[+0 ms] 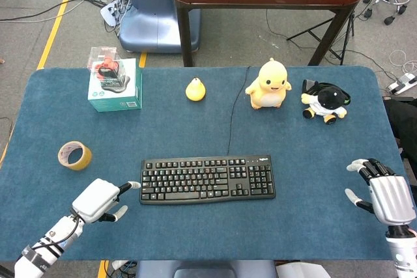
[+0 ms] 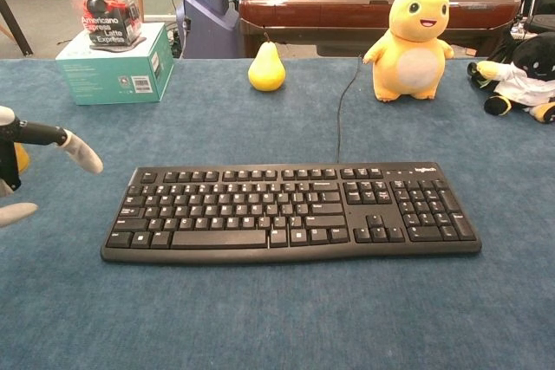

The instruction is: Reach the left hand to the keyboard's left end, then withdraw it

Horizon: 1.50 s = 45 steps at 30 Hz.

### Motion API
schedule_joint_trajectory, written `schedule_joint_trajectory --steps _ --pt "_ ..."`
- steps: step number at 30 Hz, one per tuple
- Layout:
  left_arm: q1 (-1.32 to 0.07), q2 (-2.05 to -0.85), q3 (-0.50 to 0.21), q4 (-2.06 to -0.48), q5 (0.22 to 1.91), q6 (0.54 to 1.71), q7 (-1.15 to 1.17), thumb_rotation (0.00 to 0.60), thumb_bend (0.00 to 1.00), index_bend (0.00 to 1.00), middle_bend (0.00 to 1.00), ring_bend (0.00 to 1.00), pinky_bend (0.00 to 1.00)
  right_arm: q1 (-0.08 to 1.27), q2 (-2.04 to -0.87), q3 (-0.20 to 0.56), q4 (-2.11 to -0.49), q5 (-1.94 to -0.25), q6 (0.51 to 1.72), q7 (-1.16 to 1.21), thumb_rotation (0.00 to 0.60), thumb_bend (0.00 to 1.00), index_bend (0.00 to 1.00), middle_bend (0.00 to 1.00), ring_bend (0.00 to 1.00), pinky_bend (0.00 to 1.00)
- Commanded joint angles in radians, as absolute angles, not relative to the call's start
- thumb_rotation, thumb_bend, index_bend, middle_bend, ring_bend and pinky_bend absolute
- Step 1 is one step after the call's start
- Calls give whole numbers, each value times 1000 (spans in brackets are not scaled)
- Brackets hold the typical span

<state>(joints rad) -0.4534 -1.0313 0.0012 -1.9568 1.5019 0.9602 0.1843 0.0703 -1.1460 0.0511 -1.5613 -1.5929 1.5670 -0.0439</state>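
Left hand [image 1: 99,200]: fingers spread, empty, just beside keyboard [image 1: 207,179].
Advice: ease fingertips onto left end lightly, without pushing it.

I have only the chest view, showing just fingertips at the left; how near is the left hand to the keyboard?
Observer: In the head view the left hand sits just off the keyboard's left end, one fingertip at its edge; contact unclear.
Operator: And the right hand?
Observer: The right hand is open near the table's right edge, far from the keyboard.
Operator: The tape roll?
Observer: The tape roll lies behind the left hand, apart from it.
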Motion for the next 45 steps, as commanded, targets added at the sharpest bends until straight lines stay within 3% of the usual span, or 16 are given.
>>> schedule_joint_trajectory --steps 1,29,45 --pt "-464 -1048 6 -1947 1480 942 205 600 382 224 1000 966 1000 68 -1144 51 -1563 -1596 1572 -42 600 191 409 360 273 501" --pt "-556 -1169 13 -1868 1188 864 429 600 382 210 1000 967 1000 67 -1141 51 -1565 -1599 1566 -38 600 190 408 359 273 501" --pt "-578 -1180 25 -1862 1144 878 434 600 382 209 1000 967 1000 75 -1152 48 -1565 -1592 1541 -56 600 191 409 360 273 501"
